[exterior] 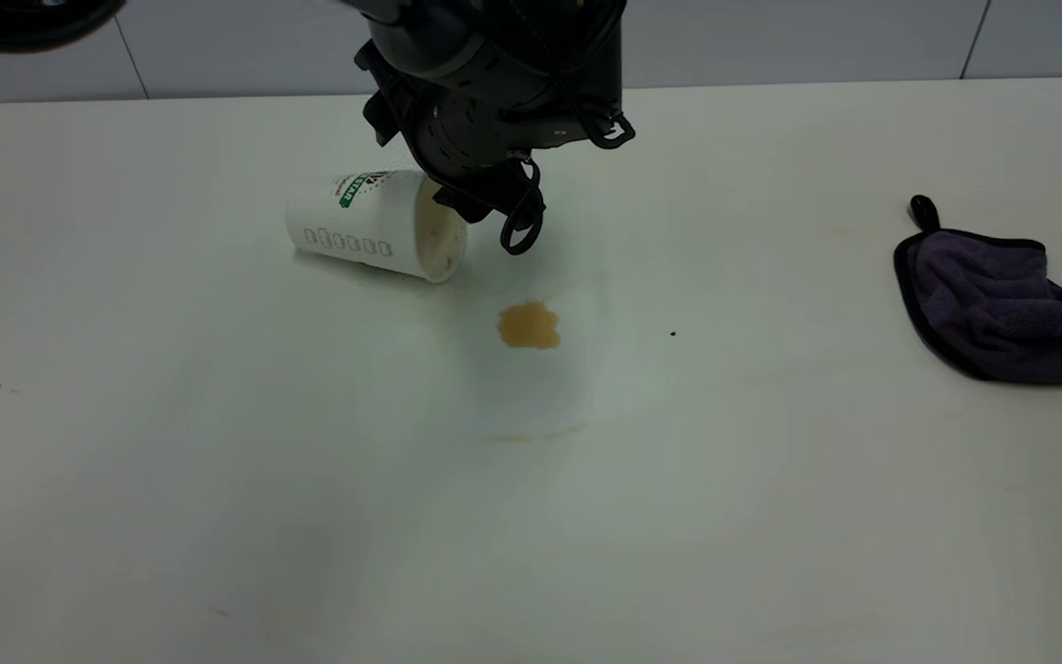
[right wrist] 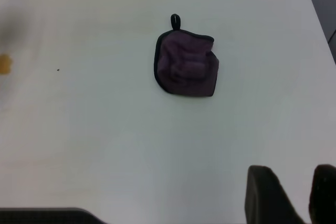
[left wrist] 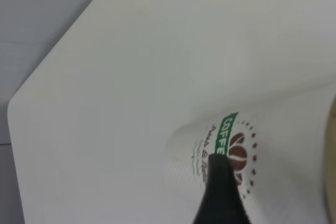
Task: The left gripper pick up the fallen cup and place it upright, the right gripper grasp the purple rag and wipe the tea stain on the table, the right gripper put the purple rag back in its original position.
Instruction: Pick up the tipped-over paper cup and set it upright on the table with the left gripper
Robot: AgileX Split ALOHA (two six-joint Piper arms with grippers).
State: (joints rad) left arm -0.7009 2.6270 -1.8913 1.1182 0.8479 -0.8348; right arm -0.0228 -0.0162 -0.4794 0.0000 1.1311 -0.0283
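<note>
1. Watching the cup [exterior: 374, 226] first: it lies on its side toward the far edge of the table [exterior: 218, 516], left of centre, mouth facing the tea stain [exterior: 529, 325]. I judge it could roll or skid away if one finger pushes it before the other closes.
2. It looks white and textured, with a green banner, brown bean marks and a cream inside.
3. My left gripper [exterior: 471, 198] hangs right at the cup's rim. On the left wrist view one dark finger [left wrist: 223, 198] lies across the logo; the jaws are wide open.
4. The stain sits just nearer than the cup's mouth, so a dragged cup might smear it.
5. The purple rag [exterior: 997, 309] lies untouched near the right edge.
6. My right gripper [right wrist: 299, 195] waits apart from the rag, fingers parted, holding nothing.
</note>
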